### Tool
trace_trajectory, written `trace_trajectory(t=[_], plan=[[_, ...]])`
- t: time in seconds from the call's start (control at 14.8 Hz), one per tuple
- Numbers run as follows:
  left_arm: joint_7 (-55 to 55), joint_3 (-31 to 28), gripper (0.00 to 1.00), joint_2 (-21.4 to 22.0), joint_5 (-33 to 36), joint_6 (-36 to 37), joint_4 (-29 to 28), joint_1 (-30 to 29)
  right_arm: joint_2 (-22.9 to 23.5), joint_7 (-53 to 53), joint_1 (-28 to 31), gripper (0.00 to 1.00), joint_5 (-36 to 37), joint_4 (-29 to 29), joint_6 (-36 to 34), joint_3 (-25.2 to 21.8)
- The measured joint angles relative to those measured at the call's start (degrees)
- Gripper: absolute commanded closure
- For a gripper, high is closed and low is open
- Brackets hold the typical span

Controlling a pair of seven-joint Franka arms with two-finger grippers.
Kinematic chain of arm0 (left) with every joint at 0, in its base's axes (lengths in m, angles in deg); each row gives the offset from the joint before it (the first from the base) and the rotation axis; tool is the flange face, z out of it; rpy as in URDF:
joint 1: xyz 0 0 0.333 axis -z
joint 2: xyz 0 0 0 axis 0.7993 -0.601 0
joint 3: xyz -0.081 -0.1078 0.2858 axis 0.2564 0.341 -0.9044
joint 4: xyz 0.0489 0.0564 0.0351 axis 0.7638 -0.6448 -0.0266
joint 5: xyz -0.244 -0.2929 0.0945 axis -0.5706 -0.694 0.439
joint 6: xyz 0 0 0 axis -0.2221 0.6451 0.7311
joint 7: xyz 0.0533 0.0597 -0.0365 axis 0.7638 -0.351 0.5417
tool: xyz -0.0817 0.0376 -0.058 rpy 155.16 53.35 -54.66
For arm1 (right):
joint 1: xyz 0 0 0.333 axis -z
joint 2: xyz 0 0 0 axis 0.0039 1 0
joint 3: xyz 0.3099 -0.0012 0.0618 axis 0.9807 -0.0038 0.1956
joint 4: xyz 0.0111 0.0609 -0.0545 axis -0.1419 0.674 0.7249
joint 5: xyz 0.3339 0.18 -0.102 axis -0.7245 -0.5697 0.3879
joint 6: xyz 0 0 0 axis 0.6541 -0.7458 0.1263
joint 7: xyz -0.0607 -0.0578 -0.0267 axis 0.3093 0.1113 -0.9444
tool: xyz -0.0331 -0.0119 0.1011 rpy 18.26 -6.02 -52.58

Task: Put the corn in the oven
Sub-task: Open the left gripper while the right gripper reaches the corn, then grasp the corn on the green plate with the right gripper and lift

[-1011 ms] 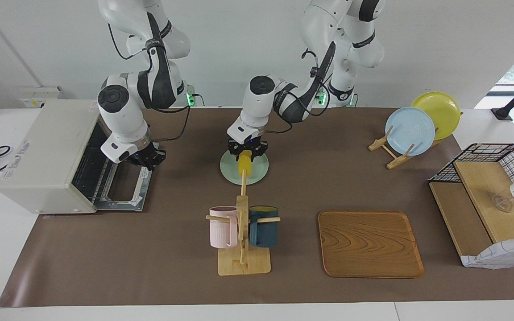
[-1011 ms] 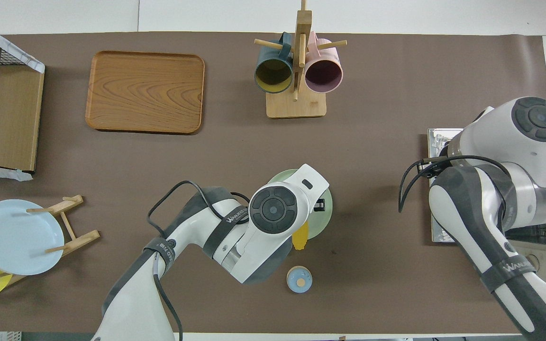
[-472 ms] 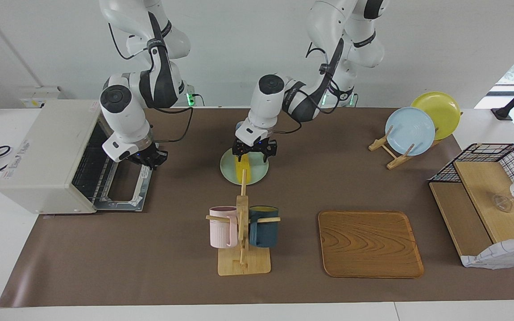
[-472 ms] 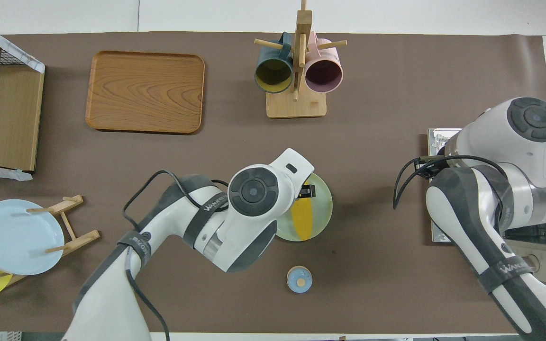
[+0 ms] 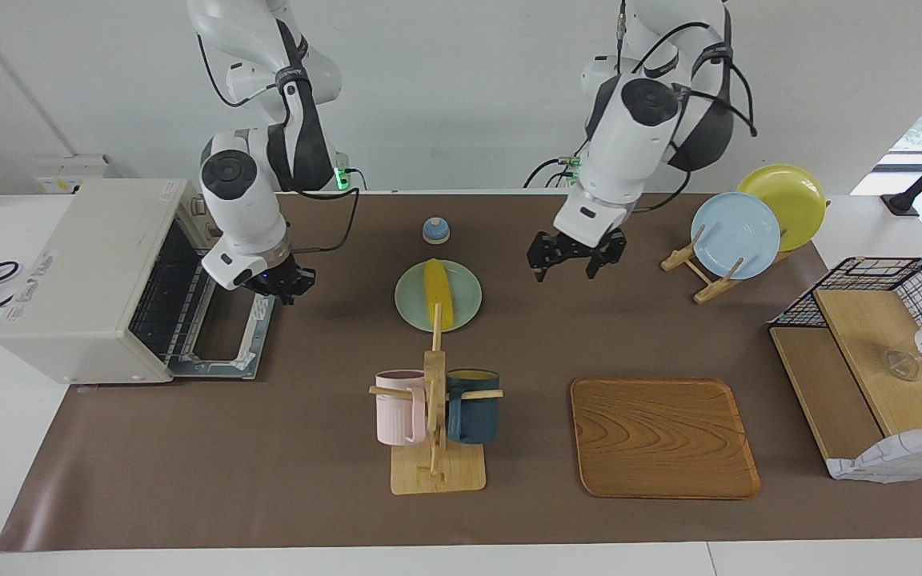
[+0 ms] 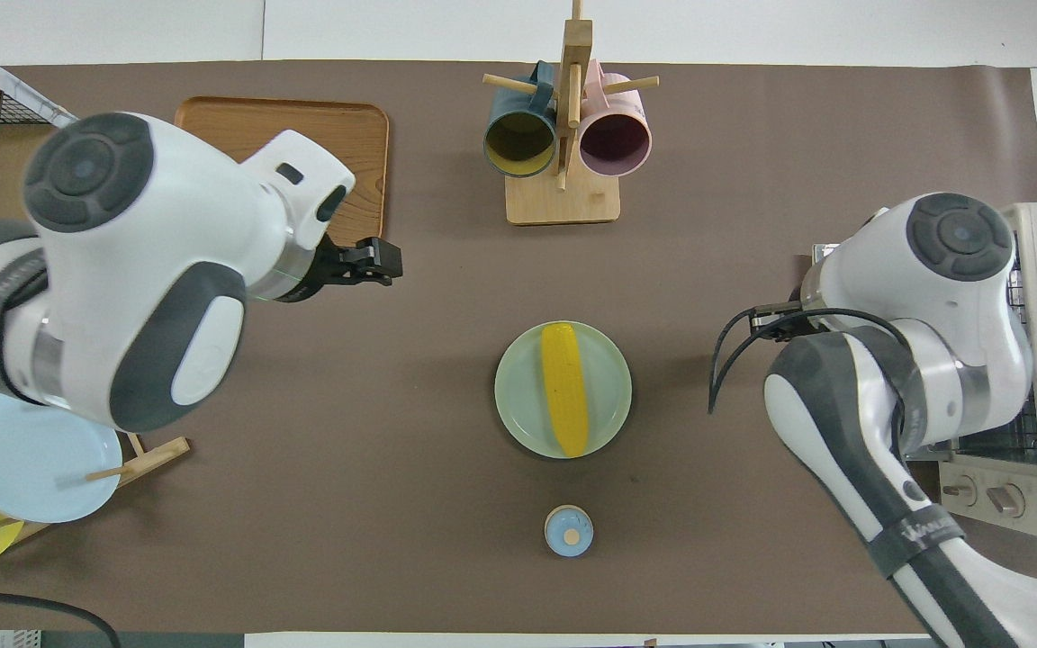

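The long bright yellow corn cob lies on the round pale green plate mid-tabletop. The left claw hangs spread wide and empty above bare tabletop beside it. The right claw, its opening unclear, hovers at the boxy off-white toaster oven's lowered door.

I see the corn lying on the green plate, my left gripper spread open above the mat, and the oven door down.
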Motion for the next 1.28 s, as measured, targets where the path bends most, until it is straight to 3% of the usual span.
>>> trace_trajectory(t=[0.2, 0.34, 0.4, 0.47, 0.61, 0.81, 1.08, 1.28], plan=[[-8.63, -0.13, 0.0, 1.88, 0.0, 3.81, 0.47, -7.47, 0.88, -10.65, -10.29, 0.9, -0.63, -3.18, 0.82, 0.29], [-11.97, -0.16, 0.0, 3.62, 0.42, 7.6, 0.56, -10.22, 3.13, -17.32, -15.74, 0.79, -3.08, -7.45, 0.83, 0.38], [-12.52, -0.17, 0.0, 4.64, 1.22, 9.61, 0.59, -10.87, 4.82, -20.55, -18.32, 0.68, -3.99, -9.93, 0.83, 0.42], [-12.65, -0.12, 0.0, 5.75, 1.96, 11.86, 0.61, -11.19, 7.06, -24.5, -21.22, 0.66, -4.1, -12.51, 0.88, 0.44], [-12.66, 0.02, 0.0, 7.98, 2.57, 15.85, 0.63, -11.38, 12.51, -30.81, -26.98, 0.71, -3.7, -16.36, 2.7, 0.46], [-12.94, 0.04, 0.0, 10.26, 2.72, 20.24, 0.48, -11.93, 19.08, -33.67, -31.43, 0.76, -1.51, -17.48, 5.75, 0.42], [-14.3, 0.28, 0.0, 10.42, 2.72, 20.45, -0.27, -12.05, 20.1, -33.71, -31.56, 0.76, -1.13, -17.51, 5.77, 0.05], [-14.67, 0.55, 0.0, 9.15, 2.72, 20.89, 2.26, -12.05, 19.98, -33.71, -31.54, 0.77, -0.54, -16.41, 5.97, -0.04]])
